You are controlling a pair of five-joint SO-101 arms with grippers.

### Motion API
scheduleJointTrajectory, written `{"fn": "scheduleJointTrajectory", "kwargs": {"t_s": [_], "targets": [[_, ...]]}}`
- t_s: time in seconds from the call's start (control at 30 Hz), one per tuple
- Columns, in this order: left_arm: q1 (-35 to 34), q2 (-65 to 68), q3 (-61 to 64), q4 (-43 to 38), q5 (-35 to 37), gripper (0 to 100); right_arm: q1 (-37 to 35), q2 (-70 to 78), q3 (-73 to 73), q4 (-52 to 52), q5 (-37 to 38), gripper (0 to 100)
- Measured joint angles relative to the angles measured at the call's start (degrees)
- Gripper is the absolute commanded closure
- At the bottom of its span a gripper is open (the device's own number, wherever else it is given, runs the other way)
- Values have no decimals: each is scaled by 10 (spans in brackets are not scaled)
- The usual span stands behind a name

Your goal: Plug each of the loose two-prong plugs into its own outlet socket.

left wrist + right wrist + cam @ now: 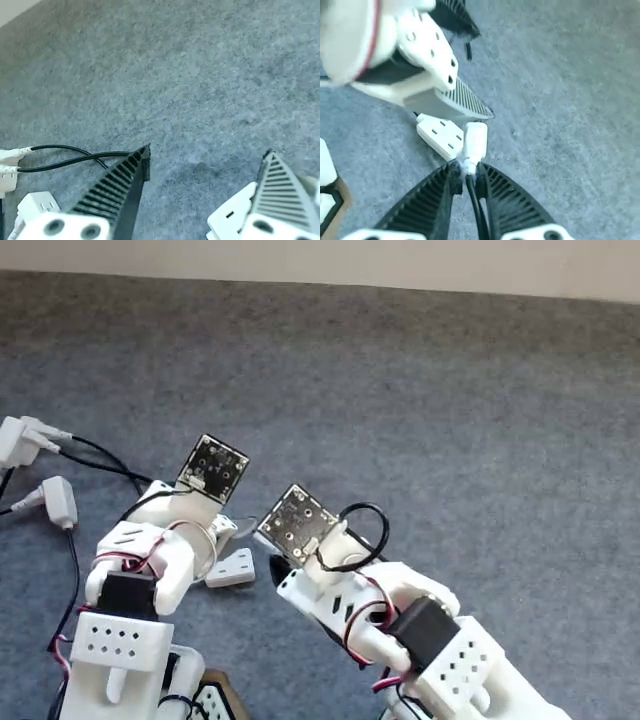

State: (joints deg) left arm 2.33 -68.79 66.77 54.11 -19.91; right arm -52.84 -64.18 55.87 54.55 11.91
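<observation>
Pinched shut in the right fingers (435, 200): a white two-prong plug (474, 140), gripped at its cord end, just beside the outlet block (440, 132) on the grey worktop (560, 100). Best squaring prongs to slots before pushing. Beyond, left fingers (120, 185) spread wide, empty; could brace the block.

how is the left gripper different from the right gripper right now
The left gripper is open wide with nothing in it; the right gripper is shut on the white plug at its cable end. The left gripper points at bare carpet, while the right gripper holds its plug beside the outlet block. Both have ribbed fingers.
</observation>
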Motion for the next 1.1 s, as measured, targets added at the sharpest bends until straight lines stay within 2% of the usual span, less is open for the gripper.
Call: {"fn": "scheduleJointTrajectory", "kwargs": {"t_s": [0.27, 0.4, 0.57, 0.7, 0.77, 0.9, 1.1], "targets": [[-10, 0, 33, -36, 0, 652, -3, -2, -33, 8, 2, 993], [-60, 0, 13, -40, -15, 652, -3, -2, -22, 8, 2, 993], [-76, 0, -23, -40, -18, 652, -4, -2, -13, 8, 2, 993], [-133, 31, -76, -40, -4, 652, 11, 4, -13, 8, 2, 993], [-162, 77, -118, -36, 11, 652, 23, 29, -16, 8, -3, 993], [-222, 224, -251, 25, 18, 652, 25, 127, -60, 8, -47, 993], [-357, 508, -543, 152, 20, 652, 18, 311, -171, 55, -164, 993]]}}
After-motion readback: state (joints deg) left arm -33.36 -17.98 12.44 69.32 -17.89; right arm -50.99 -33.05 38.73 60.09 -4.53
